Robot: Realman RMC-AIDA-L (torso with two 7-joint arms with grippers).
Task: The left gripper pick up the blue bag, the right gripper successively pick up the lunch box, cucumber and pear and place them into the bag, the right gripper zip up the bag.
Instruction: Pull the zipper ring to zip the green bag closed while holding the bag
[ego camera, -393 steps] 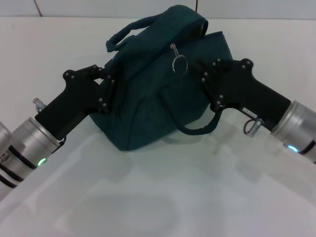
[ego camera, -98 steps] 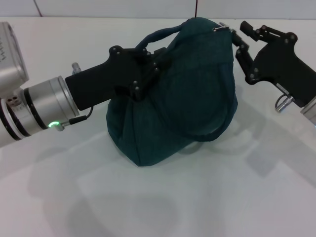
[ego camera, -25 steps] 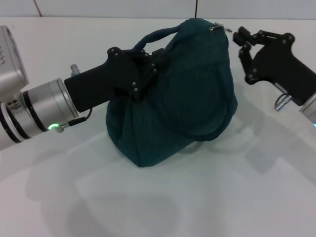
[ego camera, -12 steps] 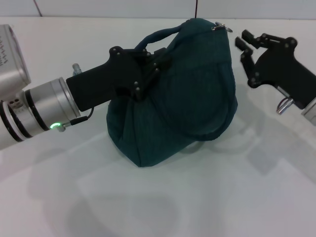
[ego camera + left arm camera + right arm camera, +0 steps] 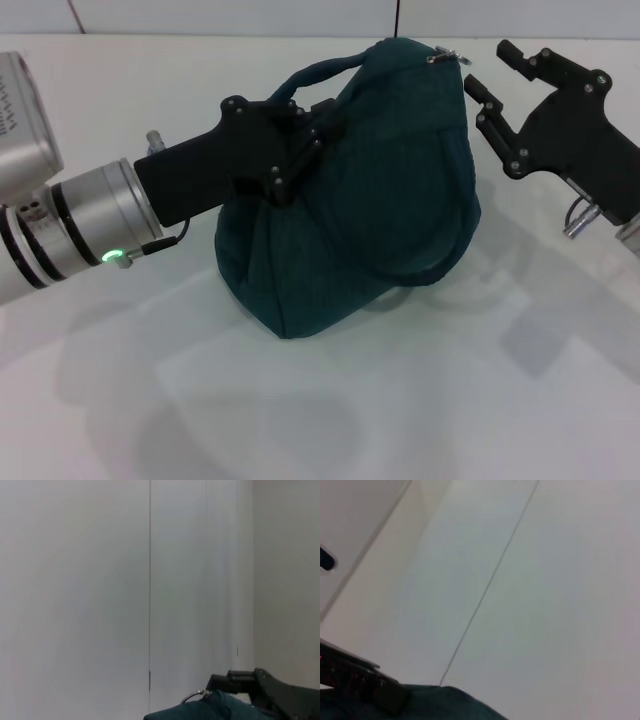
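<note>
The blue bag (image 5: 375, 190) stands bulging on the white table, its top closed, one loop handle (image 5: 310, 72) arching at the upper left. My left gripper (image 5: 318, 122) reaches in from the left and is shut on the bag's fabric just under that handle. The metal zip pull (image 5: 447, 57) sticks out at the bag's top right end. My right gripper (image 5: 490, 70) hangs open just right of it, touching nothing. The left wrist view shows the bag's top (image 5: 210, 711) and the ring pull (image 5: 194, 696). The lunch box, cucumber and pear are out of view.
The white table (image 5: 300, 400) stretches in front of the bag and to both sides. A pale wall with a dark vertical seam (image 5: 150, 580) stands behind. The right wrist view shows the bag's fabric (image 5: 445, 702) and a black arm part (image 5: 365, 682).
Over the last second my right gripper has opened partway and drawn back to the right, away from the zip pull. Before that, the left gripper rose and moved to the right, shifting the bag with it.
</note>
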